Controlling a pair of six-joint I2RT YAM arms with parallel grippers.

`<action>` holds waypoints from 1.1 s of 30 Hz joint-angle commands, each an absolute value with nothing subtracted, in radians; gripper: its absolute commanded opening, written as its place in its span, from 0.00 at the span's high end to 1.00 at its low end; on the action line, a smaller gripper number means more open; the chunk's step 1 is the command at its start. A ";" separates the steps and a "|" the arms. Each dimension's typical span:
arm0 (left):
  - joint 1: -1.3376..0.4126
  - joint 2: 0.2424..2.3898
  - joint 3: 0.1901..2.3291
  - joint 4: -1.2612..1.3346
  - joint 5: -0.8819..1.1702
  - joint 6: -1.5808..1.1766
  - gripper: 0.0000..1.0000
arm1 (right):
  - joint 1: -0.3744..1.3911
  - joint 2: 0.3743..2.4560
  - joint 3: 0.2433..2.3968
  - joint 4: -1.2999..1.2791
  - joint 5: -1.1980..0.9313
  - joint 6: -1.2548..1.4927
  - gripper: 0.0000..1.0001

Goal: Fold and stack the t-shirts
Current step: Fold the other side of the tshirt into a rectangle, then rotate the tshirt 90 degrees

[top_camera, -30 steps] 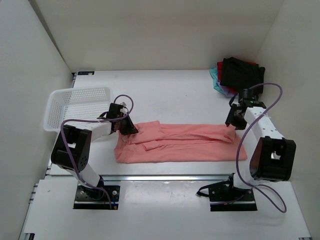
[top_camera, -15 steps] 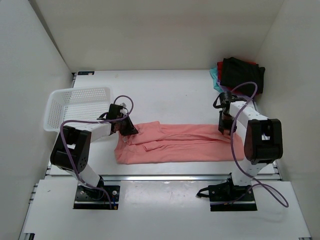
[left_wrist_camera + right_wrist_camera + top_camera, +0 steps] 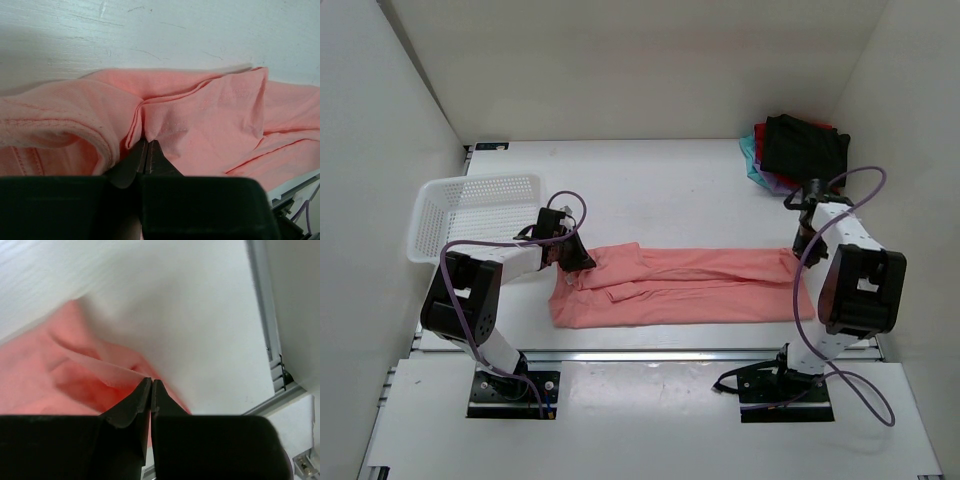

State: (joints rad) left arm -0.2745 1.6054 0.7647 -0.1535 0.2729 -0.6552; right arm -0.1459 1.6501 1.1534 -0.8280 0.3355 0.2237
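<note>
The salmon-pink t-shirt (image 3: 680, 288) is laid as a long band along the near edge of the worktop (image 3: 650, 190). 1 fold at its left end is pinched by the left gripper (image 3: 148, 142). The right gripper (image 3: 151, 381) is clenched at its right end; whether cloth is caught cannot be told. The folded t-shirts (image 3: 800, 145) are stacked in the far right corner.
</note>
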 commanded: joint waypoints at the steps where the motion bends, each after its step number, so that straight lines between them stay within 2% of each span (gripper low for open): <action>1: -0.267 1.566 0.750 -0.172 0.273 -0.644 0.97 | -0.193 1.605 1.115 -0.795 0.368 0.206 1.00; 15: -0.255 1.536 0.727 -0.186 0.268 -0.630 0.96 | -0.320 1.667 1.121 -0.831 0.481 0.193 1.00; 19: -0.244 1.520 0.719 -0.189 0.264 -0.623 0.95 | -0.370 1.658 1.126 -0.824 0.434 0.181 1.00; 24: -0.252 1.505 0.718 -0.196 0.267 -0.621 0.96 | -0.353 1.660 1.150 -0.848 0.429 0.186 0.71; 26: -0.261 1.503 0.732 -0.207 0.259 -0.606 0.95 | -0.342 1.657 1.173 -0.859 0.446 0.187 0.68; 28: -0.270 1.488 0.758 -0.219 0.259 -0.595 0.98 | -0.321 1.629 1.187 -0.850 0.405 0.169 0.70; 29: -0.288 1.483 0.767 -0.227 0.267 -0.600 1.00 | -0.296 1.602 1.181 -0.818 0.347 0.131 0.80; 30: -0.297 1.476 0.772 -0.229 0.264 -0.595 1.00 | -0.284 1.582 1.184 -0.799 0.278 0.123 0.98; 33: -0.354 1.463 0.763 -0.221 0.291 -0.626 1.00 | -0.172 1.580 1.160 -0.769 0.152 0.075 1.00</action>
State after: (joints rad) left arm -0.3061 1.5200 0.7418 -0.2092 0.2691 -0.6247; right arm -0.2615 1.6272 1.1450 -0.8219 0.3035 0.1368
